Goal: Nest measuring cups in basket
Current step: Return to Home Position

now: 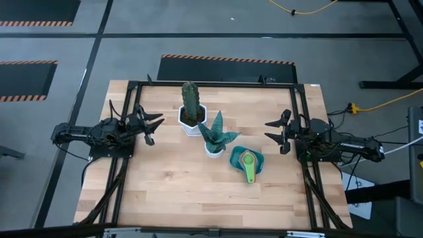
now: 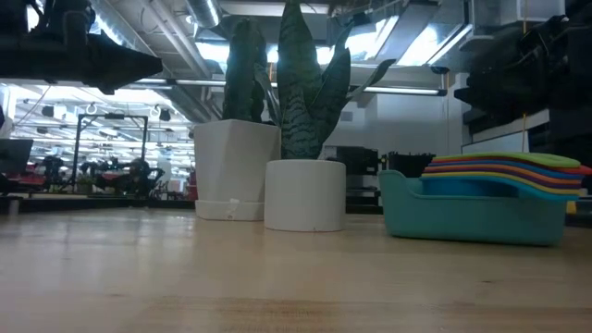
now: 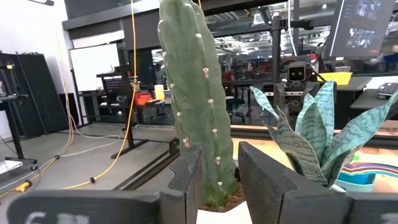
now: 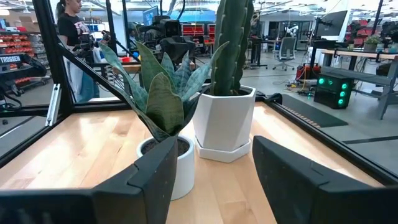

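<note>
The teal basket (image 1: 239, 158) stands right of the table's middle, and the measuring cups (image 1: 248, 160) lie nested inside it, green on top, their handles pointing toward the near edge. In the low view the stacked cup handles (image 2: 513, 171) fan out above the basket (image 2: 472, 217). The left wrist view catches a strip of the basket (image 3: 357, 180) behind the leaves. My left gripper (image 1: 153, 127) waits open at the left edge, raised off the table. My right gripper (image 1: 276, 132) waits open at the right edge, also raised.
A tall cactus in a white hexagonal pot (image 1: 191, 109) stands at the table's far middle. A striped-leaf plant in a round white pot (image 1: 215, 139) stands just left of the basket. A person (image 4: 73, 37) shows beyond the table in the right wrist view.
</note>
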Robot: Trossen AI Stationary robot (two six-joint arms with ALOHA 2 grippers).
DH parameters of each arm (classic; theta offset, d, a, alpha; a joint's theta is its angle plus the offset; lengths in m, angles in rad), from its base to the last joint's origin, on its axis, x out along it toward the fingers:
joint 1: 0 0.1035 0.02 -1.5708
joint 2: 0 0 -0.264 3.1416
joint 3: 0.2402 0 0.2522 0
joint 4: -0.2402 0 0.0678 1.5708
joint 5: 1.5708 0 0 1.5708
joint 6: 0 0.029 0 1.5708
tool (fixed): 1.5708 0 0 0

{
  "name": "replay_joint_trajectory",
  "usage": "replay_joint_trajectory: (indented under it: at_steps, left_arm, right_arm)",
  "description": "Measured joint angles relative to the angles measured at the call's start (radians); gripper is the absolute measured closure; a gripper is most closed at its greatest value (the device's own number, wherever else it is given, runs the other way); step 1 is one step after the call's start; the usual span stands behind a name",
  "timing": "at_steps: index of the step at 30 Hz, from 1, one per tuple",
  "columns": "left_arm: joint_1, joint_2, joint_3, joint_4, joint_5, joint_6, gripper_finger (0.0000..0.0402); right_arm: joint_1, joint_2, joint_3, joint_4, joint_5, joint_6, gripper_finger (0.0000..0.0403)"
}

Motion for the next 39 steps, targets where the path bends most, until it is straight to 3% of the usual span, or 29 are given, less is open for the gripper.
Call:
replay_joint_trajectory:
  at_steps: [20, 25, 31, 39]
  left_arm:
    - [0.000, 0.000, 0.001, -0.012, -0.008, -0.003, 0.0305]
    - [-0.001, 0.000, 0.002, -0.153, 0.106, -0.114, 0.0305]
    - [-0.002, 0.009, 0.002, -0.184, 0.300, -0.139, 0.0305]
    - [-0.002, 0.009, 0.002, -0.186, 0.306, -0.132, 0.0305]
  right_arm:
    - [0.000, 0.000, 0.000, 0.000, -0.001, -0.001, 0.0189]
    - [0.000, 0.000, 0.000, 0.000, -0.001, -0.001, 0.0189]
    - [0.000, 0.000, 0.000, 0.000, -0.001, -0.001, 0.0189]
    - [0.000, 0.000, 0.001, 0.000, -0.001, 0.002, 0.0189]
